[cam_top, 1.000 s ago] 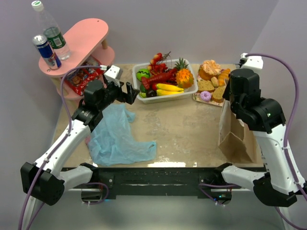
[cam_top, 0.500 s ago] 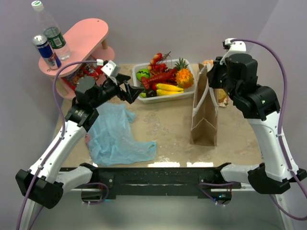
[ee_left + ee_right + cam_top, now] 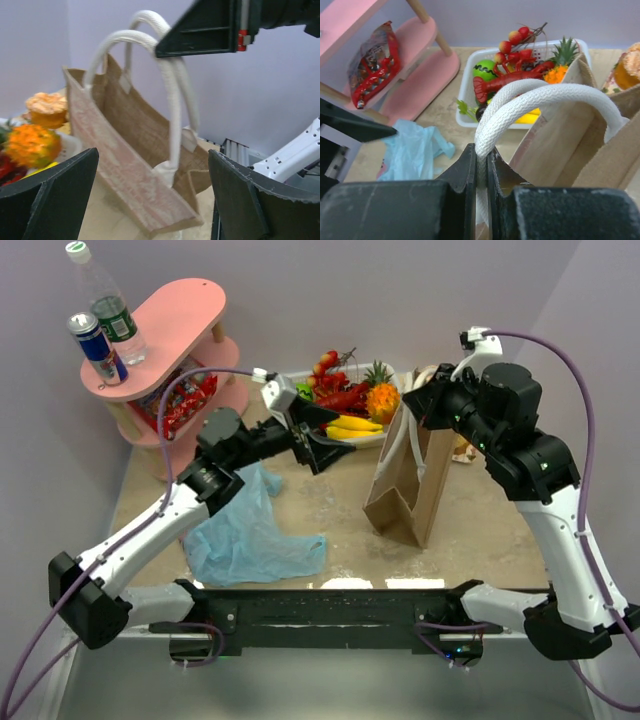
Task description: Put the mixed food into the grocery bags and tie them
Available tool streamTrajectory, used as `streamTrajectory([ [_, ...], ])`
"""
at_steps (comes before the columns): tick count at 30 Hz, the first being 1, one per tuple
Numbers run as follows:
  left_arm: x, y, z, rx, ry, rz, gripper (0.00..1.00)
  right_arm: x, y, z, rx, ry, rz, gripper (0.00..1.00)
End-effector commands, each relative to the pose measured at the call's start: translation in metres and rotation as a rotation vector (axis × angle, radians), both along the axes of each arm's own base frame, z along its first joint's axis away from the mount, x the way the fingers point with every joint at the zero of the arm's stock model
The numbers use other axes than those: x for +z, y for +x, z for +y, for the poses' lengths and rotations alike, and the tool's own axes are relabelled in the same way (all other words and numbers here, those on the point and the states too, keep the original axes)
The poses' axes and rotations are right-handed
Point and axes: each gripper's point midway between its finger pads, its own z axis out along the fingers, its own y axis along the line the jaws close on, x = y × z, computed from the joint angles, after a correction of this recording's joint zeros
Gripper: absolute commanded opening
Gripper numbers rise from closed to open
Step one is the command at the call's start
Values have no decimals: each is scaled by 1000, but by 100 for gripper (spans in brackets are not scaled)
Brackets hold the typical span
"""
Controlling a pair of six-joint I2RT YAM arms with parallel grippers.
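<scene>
My right gripper [image 3: 418,406] is shut on the white rope handles [image 3: 545,97] of the brown paper bag [image 3: 405,490]. It holds the bag tilted at mid-table, its base above the surface. My left gripper [image 3: 328,443] is open and empty, just left of the bag and facing it; the bag [image 3: 135,145] fills the left wrist view between the fingers [image 3: 50,200]. The light-blue plastic bag [image 3: 245,530] lies flat at the front left. The pineapple [image 3: 383,400], red lobster [image 3: 345,398] and bananas [image 3: 352,425] lie in the white basket [image 3: 465,95].
A pink two-tier shelf [image 3: 170,320] stands at the back left with the clear bottle [image 3: 105,300] and blue can [image 3: 97,348] on top and red snack packets [image 3: 180,400] below. Baked toy foods [image 3: 625,65] sit behind the paper bag at the back right.
My right gripper has carried the paper bag leftward from the right edge to mid-table, now tilted. My left arm has swung right, from over the blue bag to beside the paper bag.
</scene>
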Motion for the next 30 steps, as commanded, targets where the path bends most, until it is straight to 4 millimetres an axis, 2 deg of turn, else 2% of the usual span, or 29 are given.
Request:
streamTrajectory([
  [1, 9, -5, -31, -4, -67, -66, 96, 27, 1, 17, 63, 115, -101, 0],
  [2, 13, -5, -35, -11, -87, -79, 96, 23, -1, 22, 86, 119, -91, 0],
  [3, 5, -6, -46, -40, -82, -60, 96, 21, 0, 23, 90, 121, -87, 0],
  [6, -1, -3, -64, -54, -84, -62, 96, 17, -1, 25, 105, 118, -77, 0],
  [12, -23, 14, -90, -27, -20, -47, 96, 13, -6, 27, 130, 118, -70, 0],
  [16, -33, 14, -103, -59, -11, -33, 95, 10, -8, 29, 143, 118, -64, 0],
  [17, -29, 12, -105, -74, -28, -44, 91, 6, -7, 30, 144, 115, -57, 0],
  [18, -32, 8, -108, -103, -32, -35, 74, 6, -7, 29, 140, 115, -57, 0],
  [20, -34, 8, -108, -99, -29, -27, 49, 7, -7, 28, 135, 113, -60, 0],
  [21, -30, 12, -102, -63, -30, -33, 23, 8, -6, 25, 119, 105, -68, 0],
  [23, -31, 16, -94, -16, -7, -20, 3, 15, -7, 21, 104, 102, -87, 0],
  [25, -16, 14, -83, 11, -12, -44, 0, 21, -8, 18, 97, 100, -112, 1],
  [26, -19, 12, -80, 8, 12, -25, 0, 24, -9, 17, 98, 104, -121, 6],
  [27, -8, 9, -75, -4, 4, -27, 0, 27, -9, 18, 104, 108, -135, 9],
  [29, -8, 6, -67, -24, 19, 15, 0, 28, -10, 21, 121, 111, -140, 11],
  [30, -4, 4, -58, -47, 10, 38, 0, 30, -10, 22, 126, 118, -147, 16],
])
